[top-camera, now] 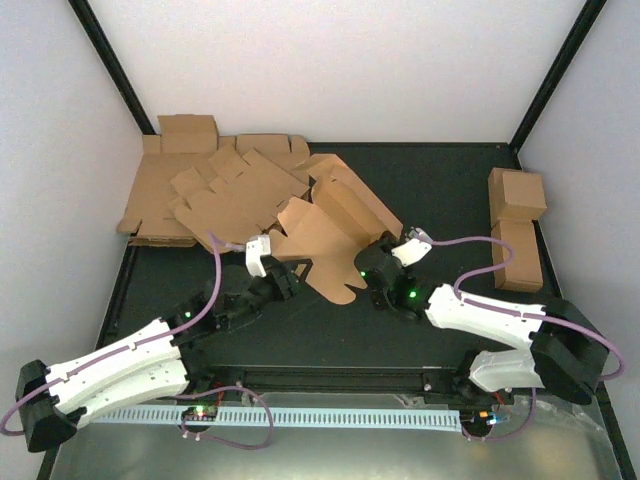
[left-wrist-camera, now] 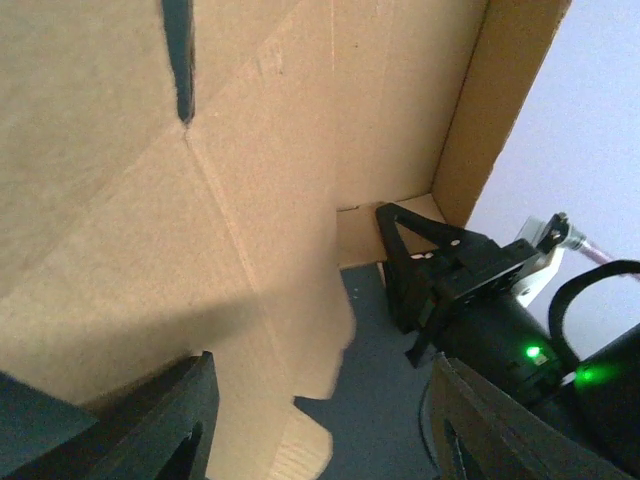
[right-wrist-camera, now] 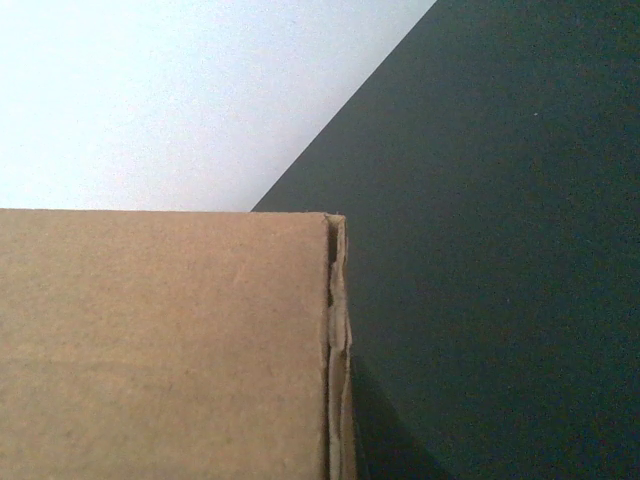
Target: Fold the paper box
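Black table (top-camera: 470, 200), white walls, black frame posts at the back corners. A white slotted rail (top-camera: 330, 416) runs along the near edge between the arm bases.

Both arms reach in toward the centre. The left gripper (left-wrist-camera: 320, 400) has its jaws spread wide. In the left wrist view the fingers (left-wrist-camera: 185, 415) sit well apart, with the near edge of a cardboard flap lying between them, and neither pad is visibly touching it.

The right gripper (top-camera: 378, 264) is at the right end of the paper box (top-camera: 320, 235). One black finger shows right beside an upright side wall. Can't tell if its jaws are closed on that wall. The right wrist view shows only a close-up cardboard panel with a doubled edge, no fingers.

The paper box sits mid-table between the two grippers, partly formed: one long wall raised, the base panel and tabbed flaps still splayed.

Farther back, a stack of flat blanks (top-camera: 165, 205) fills the back-left corner. Finished cartons (top-camera: 516, 250) stand against the right wall.
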